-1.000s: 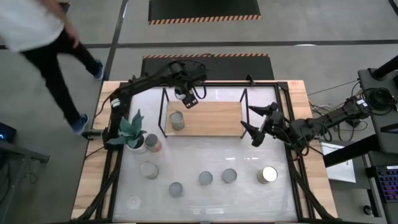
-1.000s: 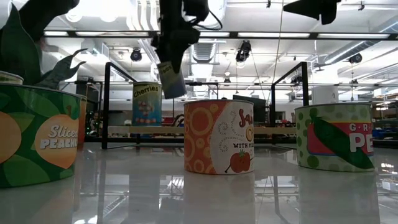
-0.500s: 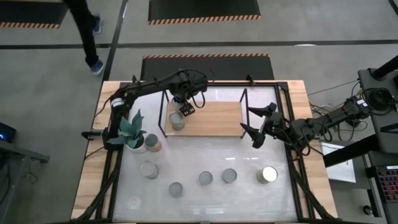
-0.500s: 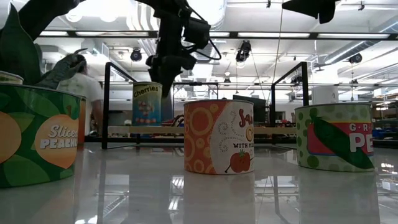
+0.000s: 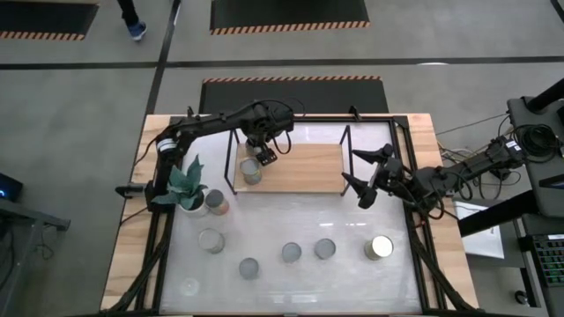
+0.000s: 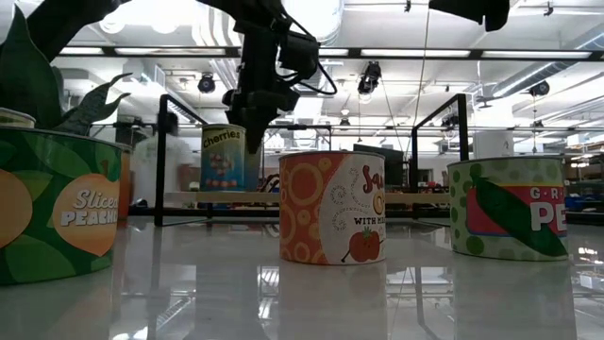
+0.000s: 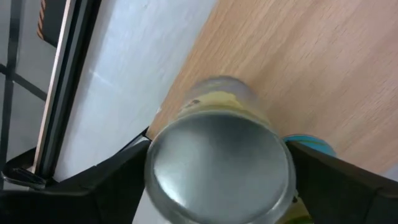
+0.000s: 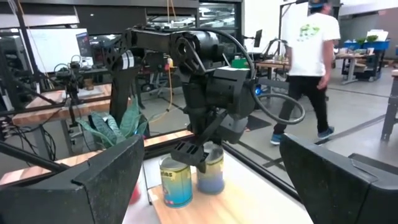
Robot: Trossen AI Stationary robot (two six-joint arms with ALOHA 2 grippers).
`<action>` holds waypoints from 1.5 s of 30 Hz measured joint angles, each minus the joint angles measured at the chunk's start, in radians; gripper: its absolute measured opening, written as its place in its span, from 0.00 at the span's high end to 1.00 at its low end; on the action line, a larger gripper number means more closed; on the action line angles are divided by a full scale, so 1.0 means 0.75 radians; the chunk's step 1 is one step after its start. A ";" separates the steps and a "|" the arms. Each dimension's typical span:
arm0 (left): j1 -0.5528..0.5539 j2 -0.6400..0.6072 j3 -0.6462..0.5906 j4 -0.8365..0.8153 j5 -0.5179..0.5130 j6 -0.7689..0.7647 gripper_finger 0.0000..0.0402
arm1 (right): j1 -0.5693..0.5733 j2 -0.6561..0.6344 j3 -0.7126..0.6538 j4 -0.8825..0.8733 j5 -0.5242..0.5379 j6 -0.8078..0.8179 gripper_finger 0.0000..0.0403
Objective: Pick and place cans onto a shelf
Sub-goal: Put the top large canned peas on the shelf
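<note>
The shelf (image 5: 304,167) is a light-wood board in a black frame at the table's far middle. One can (image 5: 250,171) stands on its left end; it shows in the low view (image 6: 223,157) with a blue label. My left gripper (image 5: 264,155) is open around a second can (image 7: 219,167), just beside the first at the board. In the right wrist view both cans show side by side. My right gripper (image 5: 354,169) is open and empty, above the table off the shelf's right end. My left gripper has the can's side wall just below its silver top (image 7: 161,163) between its two fingers (image 7: 115,183), one on each side. The fingers come from above, slanting down. The can stands nearly upright at the board; whether its base touches the wood I cannot tell.
Several cans stand on the white table top: (image 5: 211,239), (image 5: 249,268), (image 5: 292,254), (image 5: 325,249) and a shiny one (image 5: 380,247). A reddish can (image 5: 218,204) stands by the potted plant (image 5: 188,187) at the left. The shelf's black posts (image 5: 232,158) stand beside the left gripper.
My left gripper has come down and a little toward the table's near edge, to beside the can standing on the shelf. The can it has just let go of, tilted a second ago, is now nearly upright. A person beyond the far left corner has walked away.
</note>
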 joint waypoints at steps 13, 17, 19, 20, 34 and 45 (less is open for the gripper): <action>-0.011 -0.002 0.246 -0.082 -0.009 0.120 0.19 | 0.000 -0.003 0.000 -0.001 0.000 0.001 0.10; -0.011 -0.003 0.282 -0.086 -0.014 0.218 0.30 | 0.001 -0.003 0.000 -0.023 0.000 0.015 0.10; -0.011 -0.003 0.269 -0.079 -0.014 0.253 0.40 | 0.001 -0.003 -0.001 -0.035 0.000 0.017 0.10; -0.009 -0.003 0.256 -0.079 -0.014 0.265 0.45 | 0.001 -0.003 0.000 -0.036 0.000 0.019 0.10; 0.008 -0.008 0.035 -0.032 -0.028 0.248 0.91 | 0.001 -0.003 -0.001 -0.065 -0.005 0.052 0.10; 0.009 -0.002 0.059 -0.073 -0.082 0.180 0.90 | 0.001 -0.003 0.000 -0.064 -0.005 0.047 0.10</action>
